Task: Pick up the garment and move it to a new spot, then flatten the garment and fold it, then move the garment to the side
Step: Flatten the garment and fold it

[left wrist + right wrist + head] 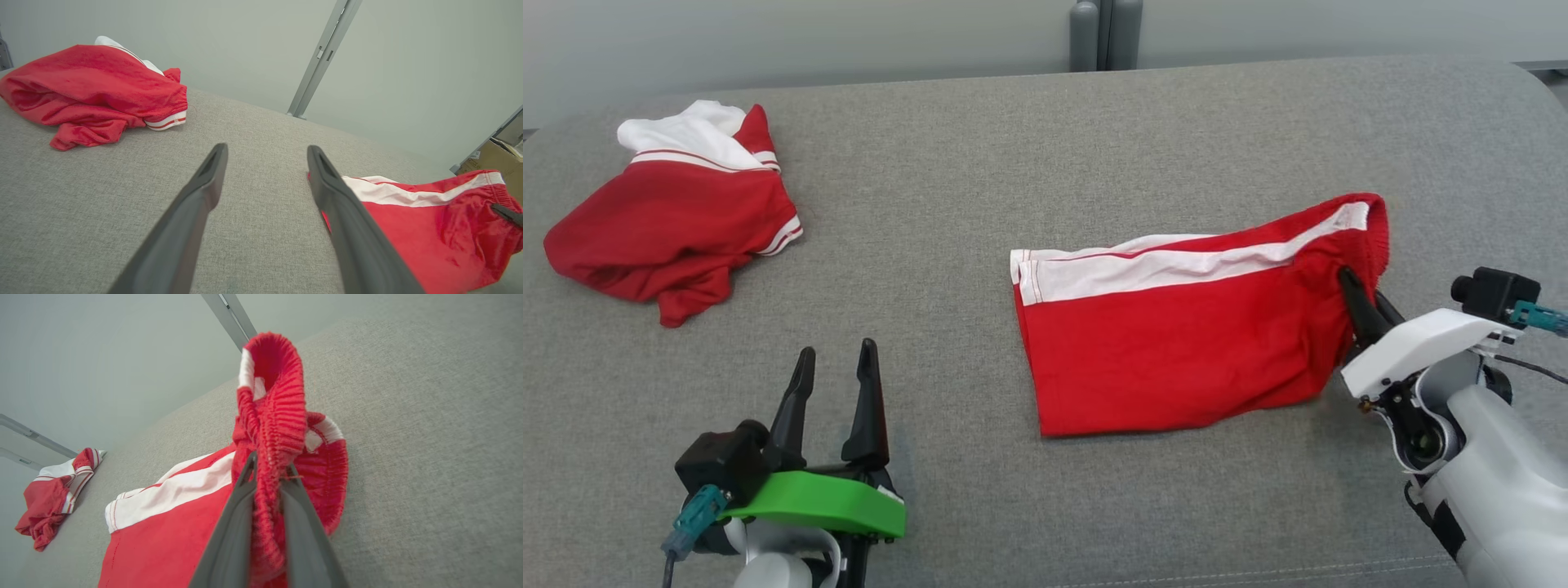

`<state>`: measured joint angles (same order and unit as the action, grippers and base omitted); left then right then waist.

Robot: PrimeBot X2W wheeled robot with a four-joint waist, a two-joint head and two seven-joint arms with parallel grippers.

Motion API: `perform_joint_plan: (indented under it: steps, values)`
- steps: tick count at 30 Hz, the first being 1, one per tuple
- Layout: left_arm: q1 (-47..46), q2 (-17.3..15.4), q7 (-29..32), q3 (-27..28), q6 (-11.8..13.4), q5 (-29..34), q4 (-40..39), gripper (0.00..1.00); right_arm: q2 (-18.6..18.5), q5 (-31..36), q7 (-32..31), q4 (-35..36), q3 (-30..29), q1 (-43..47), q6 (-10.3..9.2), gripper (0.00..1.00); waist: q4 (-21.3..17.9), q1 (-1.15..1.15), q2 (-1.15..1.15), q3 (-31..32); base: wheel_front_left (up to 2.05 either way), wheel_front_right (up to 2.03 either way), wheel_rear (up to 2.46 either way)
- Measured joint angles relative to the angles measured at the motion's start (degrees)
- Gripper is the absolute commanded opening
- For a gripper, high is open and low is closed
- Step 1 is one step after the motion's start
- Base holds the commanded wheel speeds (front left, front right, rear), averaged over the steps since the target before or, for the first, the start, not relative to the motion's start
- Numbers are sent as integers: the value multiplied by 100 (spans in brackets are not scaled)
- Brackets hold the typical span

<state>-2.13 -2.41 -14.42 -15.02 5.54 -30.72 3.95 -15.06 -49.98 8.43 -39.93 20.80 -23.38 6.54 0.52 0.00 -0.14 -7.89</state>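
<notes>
1. Red shorts [1176, 343] with a white side stripe lie mostly flat on the grey fabric worktop [947, 163], right of centre.
2. My right jaws are pinching the ribbed waistband [282, 408] at the shorts' right end; it bunches up above the tips.
3. My left jaws stand spread and empty above bare worktop, left of the shorts.
4. Crumpled red-and-white garment [678, 220] sits well apart, far left.
</notes>
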Motion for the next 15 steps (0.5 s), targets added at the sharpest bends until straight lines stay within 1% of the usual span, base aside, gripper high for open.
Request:
perform_joint_plan:
  steps: [8, 15]
  values:
    - [1, -3, 0, -172, 1, -25, -62, 100, 158, 136, -253, 590, 580, -139, 26, 0, 159, 0, 0, 66, 0, 0, 0]
    - [5, -4, 0, -225, 2, -36, -68, 100, 419, 226, -541, 803, 1099, -170, 51, 0, 429, 0, 0, 149, 0, 0, 0]
